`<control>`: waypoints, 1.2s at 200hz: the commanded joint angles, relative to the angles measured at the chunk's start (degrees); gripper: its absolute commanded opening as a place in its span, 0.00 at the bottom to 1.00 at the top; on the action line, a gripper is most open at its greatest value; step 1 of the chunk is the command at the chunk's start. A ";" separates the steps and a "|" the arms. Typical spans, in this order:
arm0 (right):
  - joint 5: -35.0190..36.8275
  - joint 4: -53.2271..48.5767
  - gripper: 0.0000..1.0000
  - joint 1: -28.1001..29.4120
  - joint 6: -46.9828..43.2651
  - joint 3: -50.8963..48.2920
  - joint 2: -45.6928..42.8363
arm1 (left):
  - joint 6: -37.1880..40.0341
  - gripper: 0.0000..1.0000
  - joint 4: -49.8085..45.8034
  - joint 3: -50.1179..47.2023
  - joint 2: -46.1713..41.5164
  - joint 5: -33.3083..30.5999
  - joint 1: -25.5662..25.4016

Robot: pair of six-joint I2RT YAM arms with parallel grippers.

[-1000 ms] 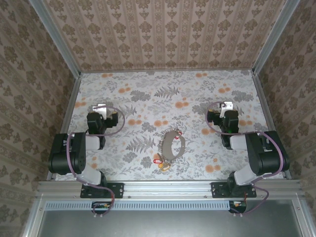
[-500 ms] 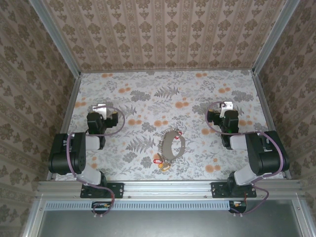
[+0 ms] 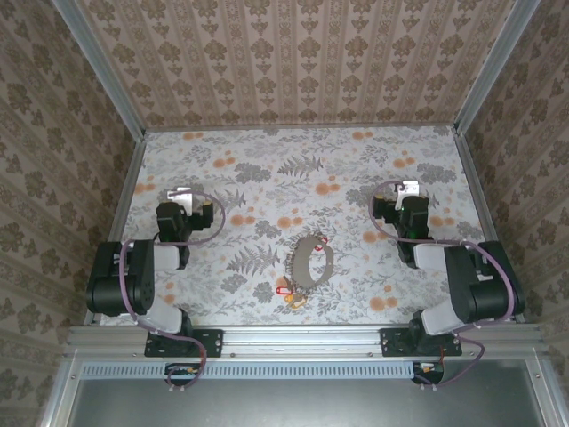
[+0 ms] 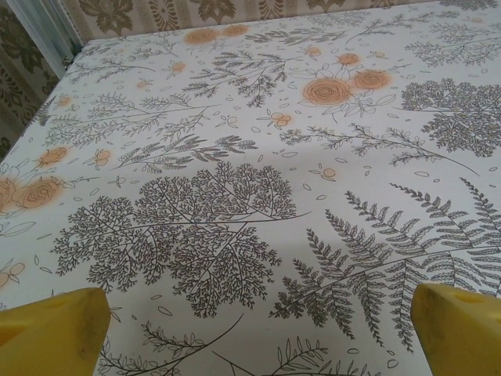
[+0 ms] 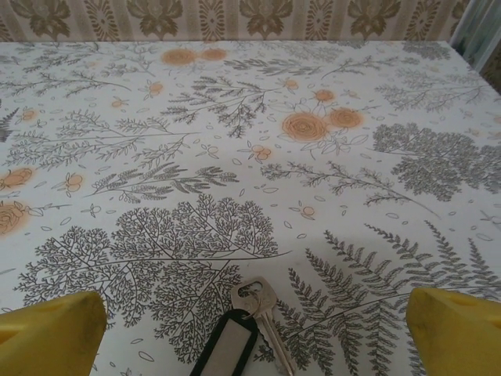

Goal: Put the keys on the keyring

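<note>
The point that matters is the small silver key (image 5: 262, 301) with its dark-framed tag (image 5: 227, 342). It lies flat on the flowered tabletop (image 5: 235, 157), between the two yellow fingers (image 5: 51, 329) of the right jaws, and touches neither of them. Its head is away from the wrist, and the blade comes back toward it, a little to the right. The long axis therefore runs nearly along the direction in which the jaws look, and I judge that a closing would press across its narrow width. The right jaws stand fully wide and hold nothing; the left jaws are equally wide and also hold nothing. The keyring (image 3: 309, 261) lies well apart from both, in the middle of the tabletop toward the front edge. It is a floppy loop with its long axis going from near to far, and a few keys (image 3: 294, 297) with a red tag (image 3: 284, 289) rest at its near end. It is behind and inward of each wrist, somewhat nearer to the right arm (image 3: 467, 289). This arm and the left arm (image 3: 124, 280) are both folded, elbows back near their bases, wrists low over the tabletop and pointing to the far wall.
</note>
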 commanded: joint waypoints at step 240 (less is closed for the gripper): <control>-29.90 -71.95 0.51 32.54 -4.46 46.57 15.57 | -29.02 1.00 -44.55 16.43 -16.95 30.62 -13.93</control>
